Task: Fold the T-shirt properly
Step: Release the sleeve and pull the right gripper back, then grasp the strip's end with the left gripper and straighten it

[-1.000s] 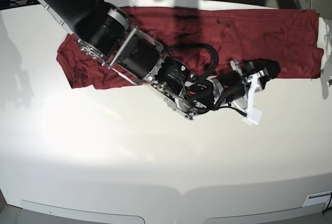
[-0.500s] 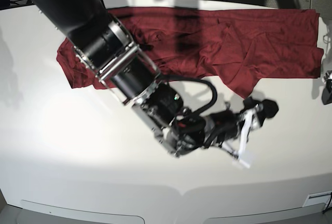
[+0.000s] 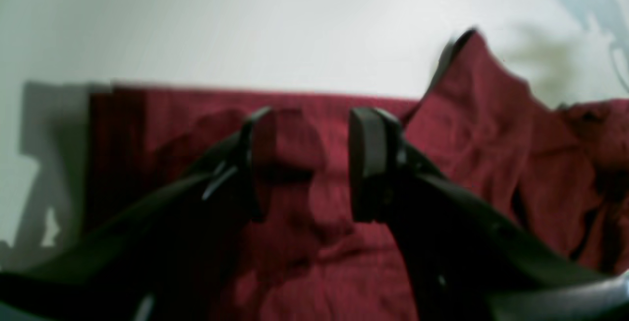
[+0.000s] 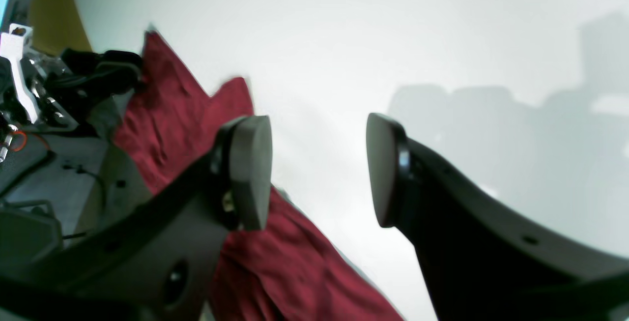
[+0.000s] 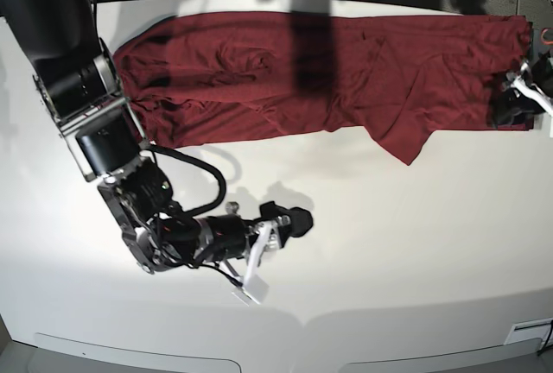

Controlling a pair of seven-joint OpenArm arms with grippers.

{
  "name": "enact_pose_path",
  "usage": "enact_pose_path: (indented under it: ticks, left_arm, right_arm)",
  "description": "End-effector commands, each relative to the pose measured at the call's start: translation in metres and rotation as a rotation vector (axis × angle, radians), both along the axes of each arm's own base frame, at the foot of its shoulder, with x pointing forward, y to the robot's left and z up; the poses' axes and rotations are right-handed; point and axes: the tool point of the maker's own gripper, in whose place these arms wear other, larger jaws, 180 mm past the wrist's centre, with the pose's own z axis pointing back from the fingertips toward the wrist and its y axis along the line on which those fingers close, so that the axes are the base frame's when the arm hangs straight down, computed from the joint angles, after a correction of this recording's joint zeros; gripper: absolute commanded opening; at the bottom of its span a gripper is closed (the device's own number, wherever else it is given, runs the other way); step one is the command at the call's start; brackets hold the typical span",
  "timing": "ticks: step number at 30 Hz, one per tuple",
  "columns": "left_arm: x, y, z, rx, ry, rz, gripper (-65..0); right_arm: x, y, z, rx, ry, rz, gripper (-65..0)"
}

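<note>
**Right tool off the shirt, mid-reset**

T-shirt (image 5: 328,75) lies as a long band along the far edge of the worktop (image 5: 389,243), one pointed flap hanging off its near edge. Right tool (image 5: 289,222) has let go and pulled back from that near edge; it now hangs over bare worktop well clear of the shirt, jaws wide, empty. Left tool (image 3: 304,163) sits over the shirt's end, jaws apart, nothing between them. Shirt flat but not folded small; likely a regrasp next.
</note>
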Motion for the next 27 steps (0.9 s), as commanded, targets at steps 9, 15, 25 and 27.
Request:
enact_pose_path:
  ticks: [9, 15, 25, 27]
  left_arm:
    - [-0.012, -0.013, 0.003, -0.126, -0.038, 0.049, -41.0]
    - [-0.022, -0.035, -0.018, -0.129, 0.006, 0.044, -40.9]
    - [-0.031, -0.058, -0.037, -0.138, 0.045, 0.039, -41.0]
    - [-0.032, -0.063, -0.038, -0.149, 0.048, 0.041, -41.0]
  right_arm:
    - [0.004, -0.035, -0.004, -0.017, -0.007, -0.05, -34.0]
    - [0.004, -0.035, -0.004, -0.017, -0.007, -0.05, -34.0]
    - [0.004, -0.035, -0.004, -0.017, -0.007, -0.051, -34.0]
    - [0.004, -0.035, -0.004, -0.016, -0.007, -0.051, -34.0]
